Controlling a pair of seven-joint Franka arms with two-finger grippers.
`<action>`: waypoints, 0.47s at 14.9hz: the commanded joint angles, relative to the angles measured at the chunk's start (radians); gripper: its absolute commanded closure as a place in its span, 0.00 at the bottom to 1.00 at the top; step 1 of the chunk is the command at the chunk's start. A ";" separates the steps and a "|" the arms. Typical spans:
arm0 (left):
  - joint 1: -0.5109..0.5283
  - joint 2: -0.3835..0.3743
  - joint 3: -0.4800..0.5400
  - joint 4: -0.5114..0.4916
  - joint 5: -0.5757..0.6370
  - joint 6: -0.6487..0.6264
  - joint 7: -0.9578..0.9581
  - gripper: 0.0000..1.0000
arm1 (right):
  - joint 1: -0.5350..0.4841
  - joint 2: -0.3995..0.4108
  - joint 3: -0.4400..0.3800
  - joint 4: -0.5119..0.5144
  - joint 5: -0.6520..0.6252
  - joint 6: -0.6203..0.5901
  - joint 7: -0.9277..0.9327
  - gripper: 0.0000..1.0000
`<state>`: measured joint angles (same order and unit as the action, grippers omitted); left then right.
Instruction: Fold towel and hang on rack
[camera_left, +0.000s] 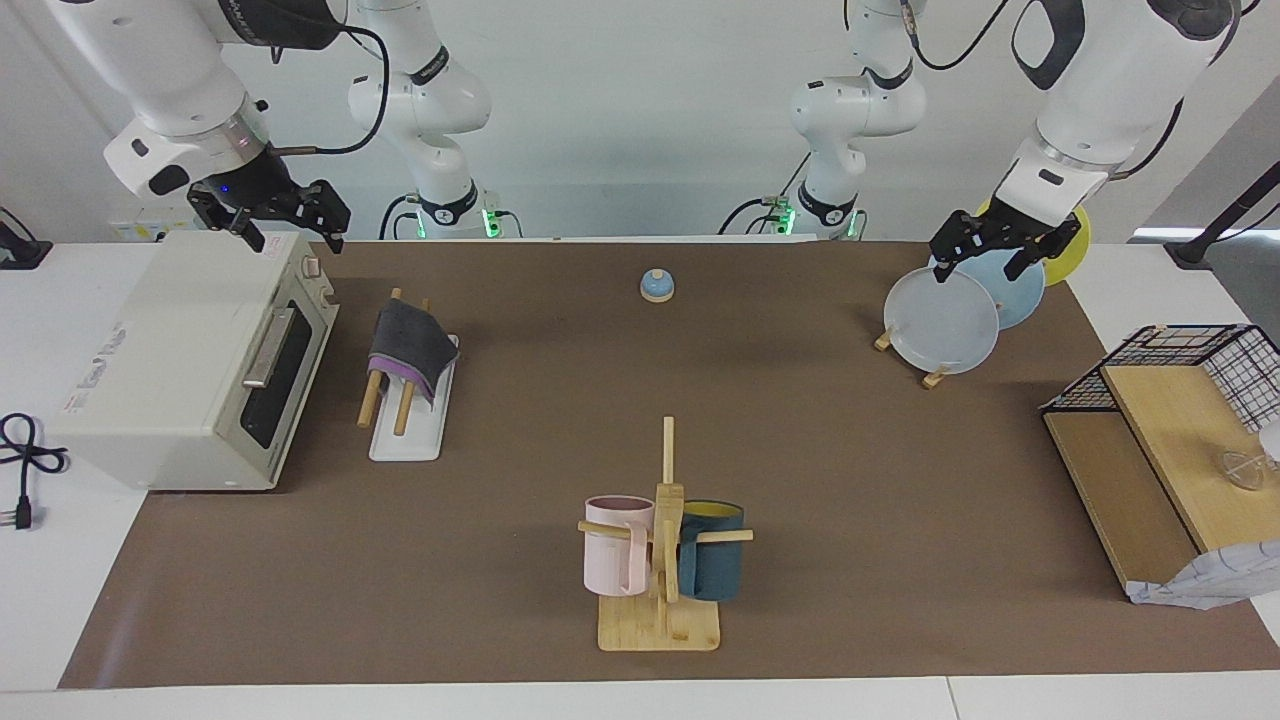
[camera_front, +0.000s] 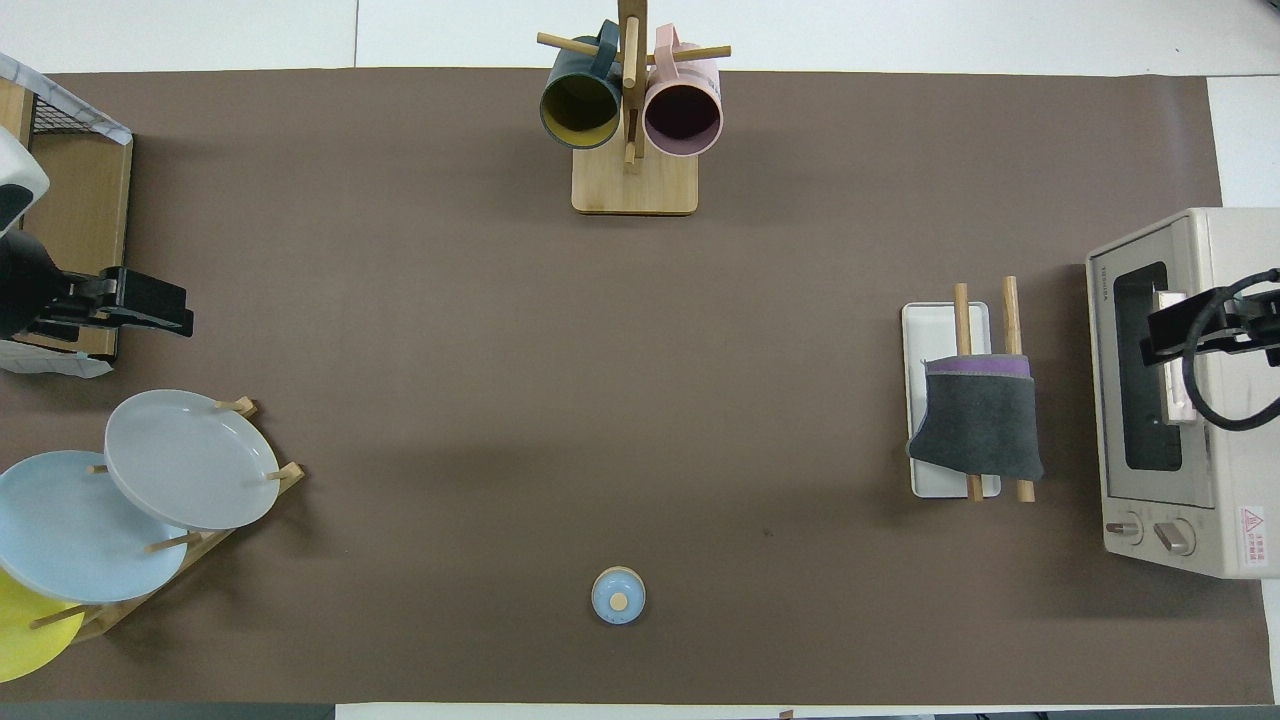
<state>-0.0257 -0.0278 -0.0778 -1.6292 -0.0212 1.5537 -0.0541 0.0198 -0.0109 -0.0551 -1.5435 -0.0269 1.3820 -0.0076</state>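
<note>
Right gripper (camera_left: 268, 213) spread open and empty over the toaster oven (camera_left: 190, 360). Left gripper (camera_left: 1003, 248) open too, empty, above the table beside the wooden shelf. The towel (camera_left: 408, 346) — grey face out, purple edge showing — drapes over the rack (camera_left: 408, 420), beside the oven.

Towel on rack, both arms clear.

Towel (camera_front: 978, 425) lies folded over both rods of the rack (camera_front: 945, 320), dark grey face up, purple strip showing along its edge farther from the robots. Rack stands just beside the toaster oven (camera_front: 1180, 400), in front of its door. Right claw (camera_front: 1175, 335) is over the oven; left claw (camera_front: 150, 305) is over the table (camera_front: 600, 380) beside the wooden shelf (camera_front: 85, 200).
</note>
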 joint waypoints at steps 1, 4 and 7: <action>-0.003 -0.009 0.004 0.003 0.018 -0.004 0.004 0.00 | -0.004 -0.008 0.011 0.006 -0.004 -0.018 -0.009 0.00; -0.003 -0.009 0.004 0.003 0.018 -0.004 0.004 0.00 | -0.006 -0.008 0.011 0.003 -0.005 -0.014 -0.008 0.00; -0.003 -0.009 0.004 0.003 0.018 -0.004 0.004 0.00 | -0.004 -0.008 0.011 0.003 -0.007 -0.009 -0.008 0.00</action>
<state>-0.0257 -0.0278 -0.0778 -1.6292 -0.0212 1.5537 -0.0541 0.0201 -0.0139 -0.0500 -1.5434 -0.0269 1.3809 -0.0076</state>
